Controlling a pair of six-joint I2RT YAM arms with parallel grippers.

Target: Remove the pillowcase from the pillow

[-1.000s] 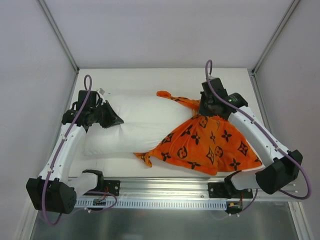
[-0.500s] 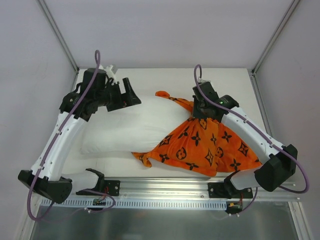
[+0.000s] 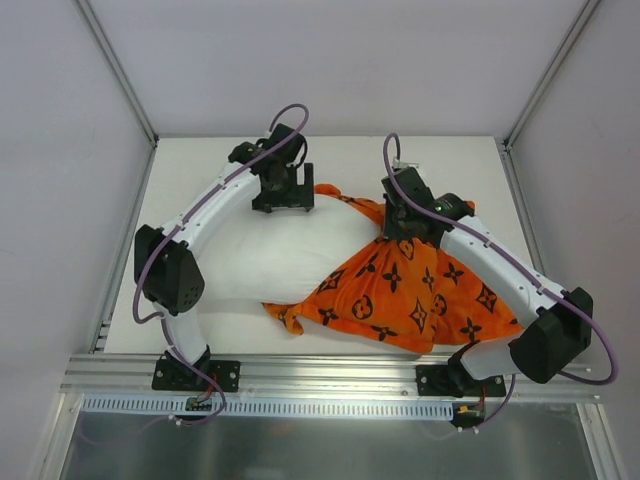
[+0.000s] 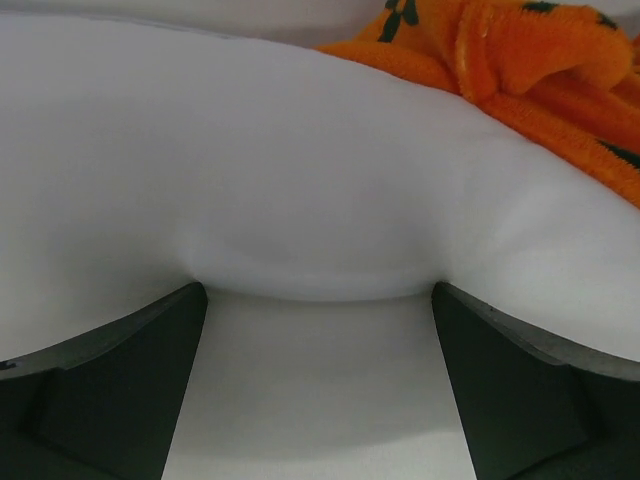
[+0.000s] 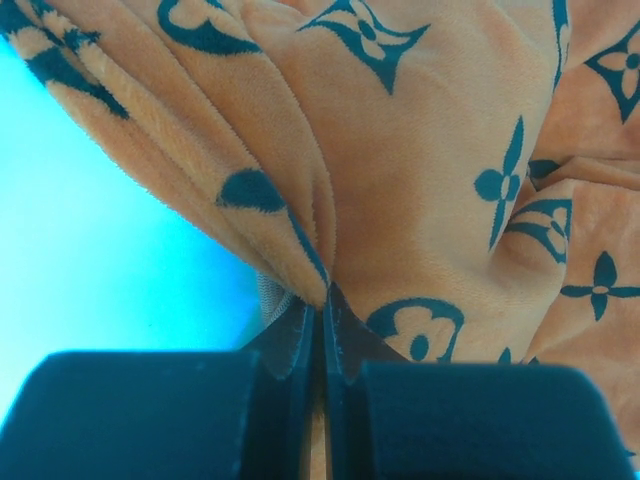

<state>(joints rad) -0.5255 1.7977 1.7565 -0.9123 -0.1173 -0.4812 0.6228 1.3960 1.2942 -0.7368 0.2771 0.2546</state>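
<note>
White tabletop (image 3: 470, 160), pale walls (image 3: 330, 60), pillow (image 3: 260, 260), orange pillowcase (image 3: 420, 300)

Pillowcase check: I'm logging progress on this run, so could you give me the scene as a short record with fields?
pillow: white, lying on the table, left part bare
pillowcase: orange, draped over the pillow's right end, bunched at the far side
left gripper: jaws open wide at the pillow's far edge, gripping nothing
right gripper: jaws shut on a fold of the pillowcase
task: not finished
</note>
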